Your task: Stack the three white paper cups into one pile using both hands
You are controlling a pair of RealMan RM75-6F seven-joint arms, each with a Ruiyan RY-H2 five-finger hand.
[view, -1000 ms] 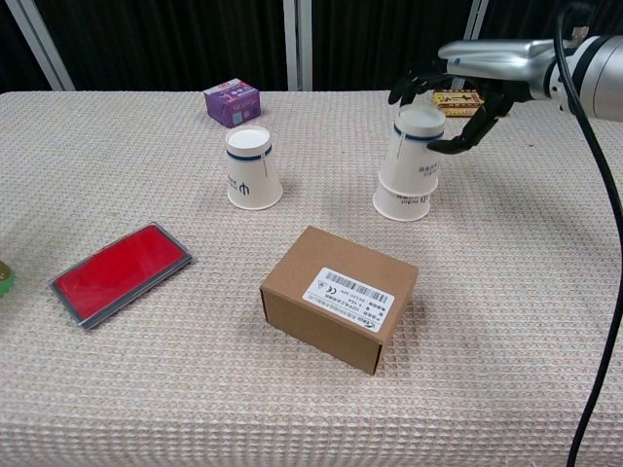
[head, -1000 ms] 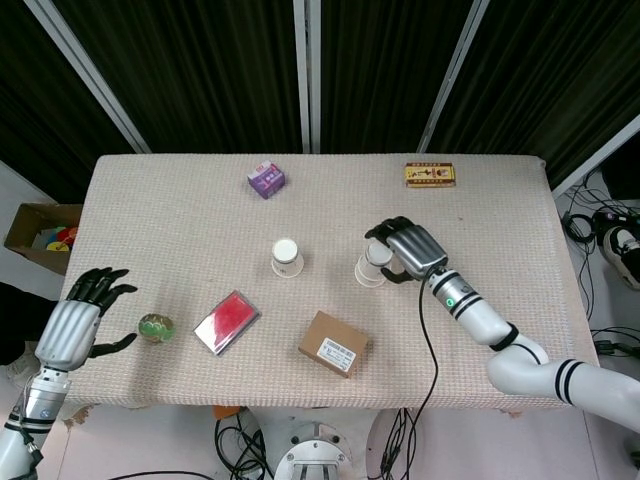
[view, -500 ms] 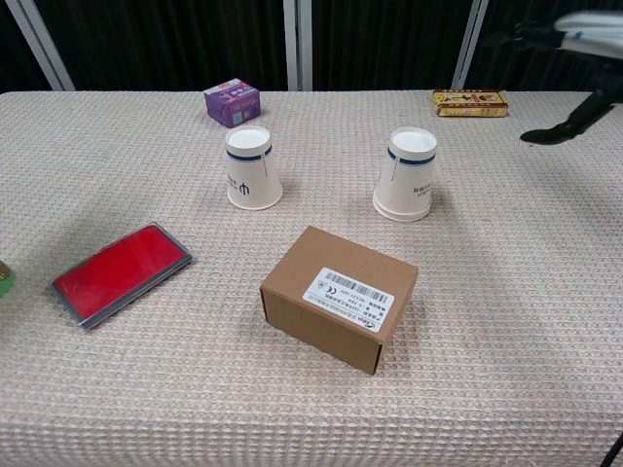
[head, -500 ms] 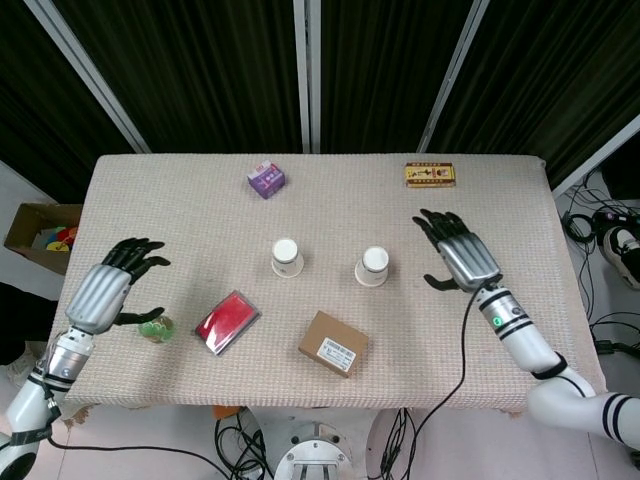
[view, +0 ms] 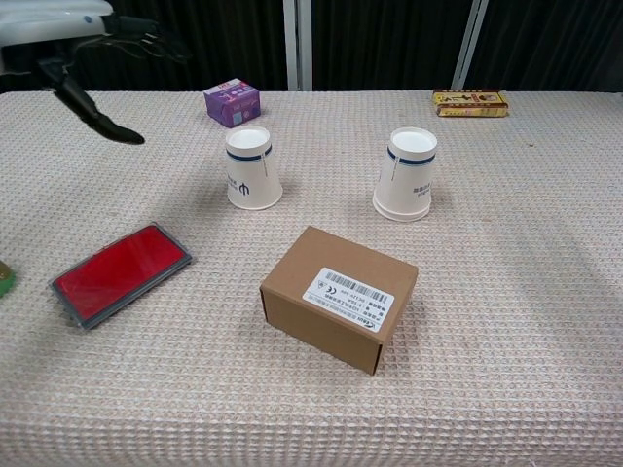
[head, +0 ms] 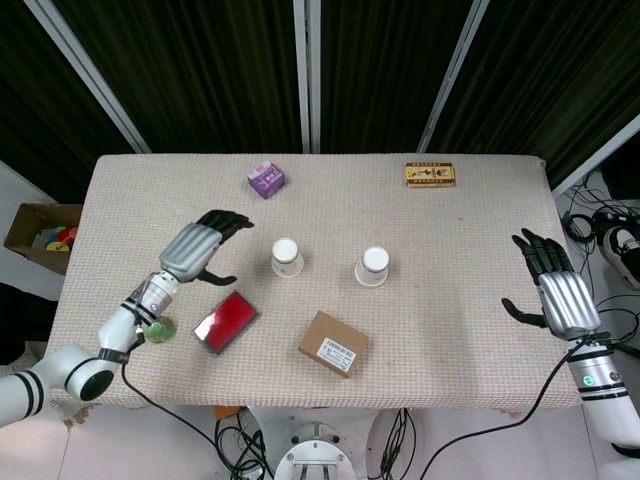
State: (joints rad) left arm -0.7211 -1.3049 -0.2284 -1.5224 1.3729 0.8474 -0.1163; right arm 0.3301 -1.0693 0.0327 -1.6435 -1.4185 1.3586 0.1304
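A single white paper cup (head: 286,257) (view: 252,167) stands upside down left of centre. To its right stands a pile of two nested white cups (head: 373,266) (view: 408,173), also upside down. My left hand (head: 200,247) (view: 92,44) hovers just left of the single cup, fingers spread, holding nothing. Far out by the table's right edge, my right hand (head: 555,290) is spread and empty; the chest view does not show it.
A brown cardboard box (head: 334,343) (view: 338,297) lies in front of the cups. A red flat case (head: 226,321) (view: 121,272) sits front left, a green ball (head: 156,327) beside it. A purple box (head: 266,180) and a yellow packet (head: 430,174) lie at the back.
My left hand has swung in from the table's left edge toward the single cup. My right hand let go of the pile and drew back to the right edge.
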